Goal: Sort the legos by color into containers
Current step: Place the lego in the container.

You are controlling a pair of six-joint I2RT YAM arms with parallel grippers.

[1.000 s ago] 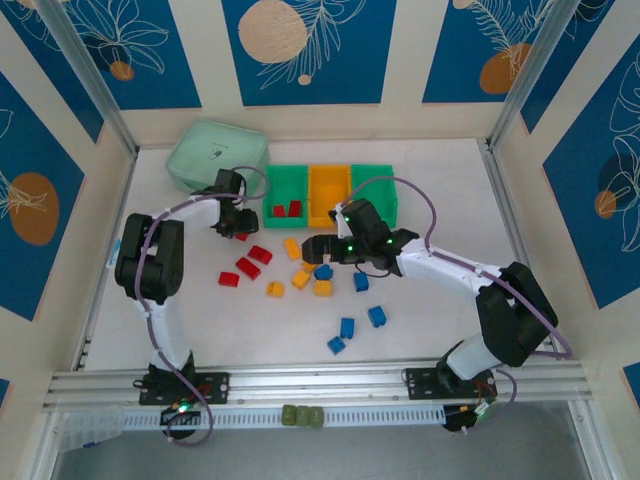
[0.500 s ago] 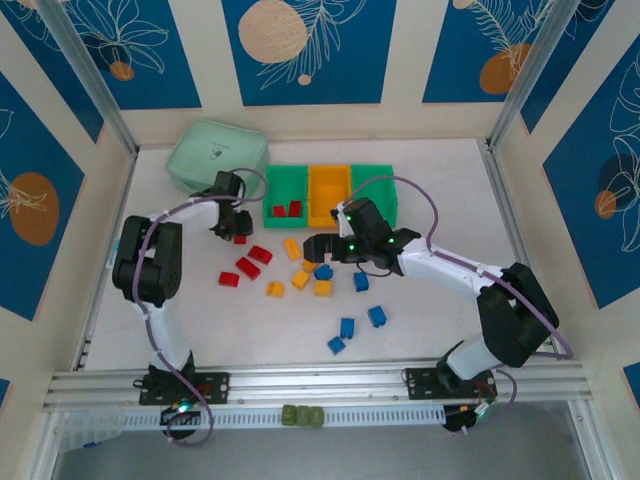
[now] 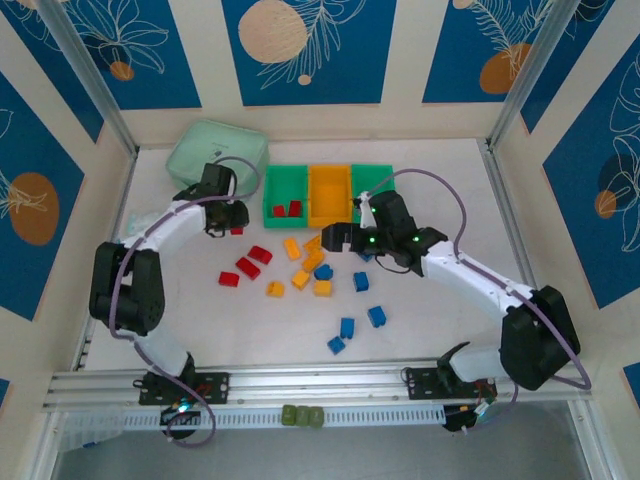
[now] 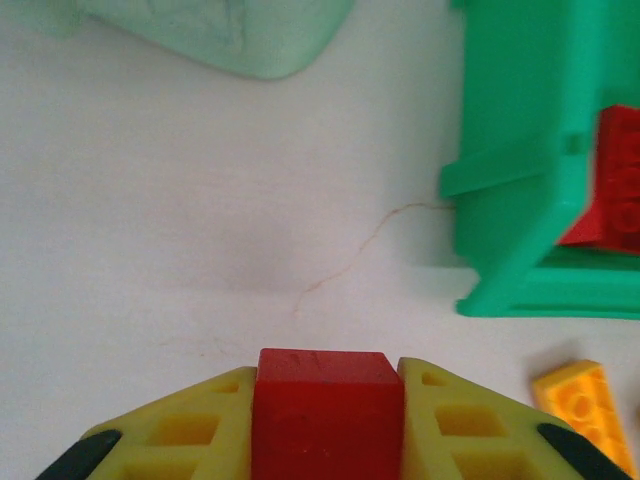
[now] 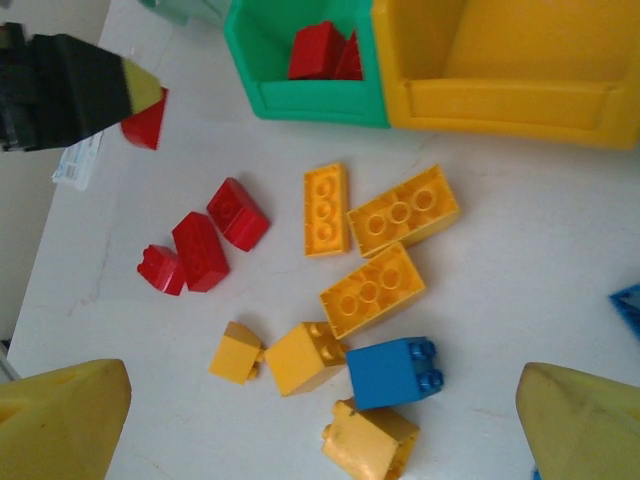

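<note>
Legos lie loose on the white table (image 3: 450,160) in front of three joined bins. We count three loose red bricks (image 3: 248,267) at the left of the scatter, several yellow bricks (image 3: 313,260) in the middle, and blue bricks (image 3: 347,327) mostly nearer the arm bases. From left to right the row is the left green bin (image 3: 268,198), the orange bin (image 3: 330,185) and the right green bin (image 3: 375,175). The left green bin holds two red pieces (image 3: 288,209), which we also see from the right wrist.

The left gripper (image 3: 225,225) sits between the pouch (image 3: 215,150) and the left green bin, just beside that bin's left wall. Its yellow fingers (image 4: 190,435) are clamped on a red brick (image 4: 325,410), one touching each side. This brick is off the table.

The right gripper (image 5: 320,430) hangs near the front of the bins, above the middle of the scatter. Its jaws are spread wide and grip nothing. Below it we see yellow bricks, one blue brick (image 5: 393,372) among them, and the three loose red bricks off to the left.
</note>
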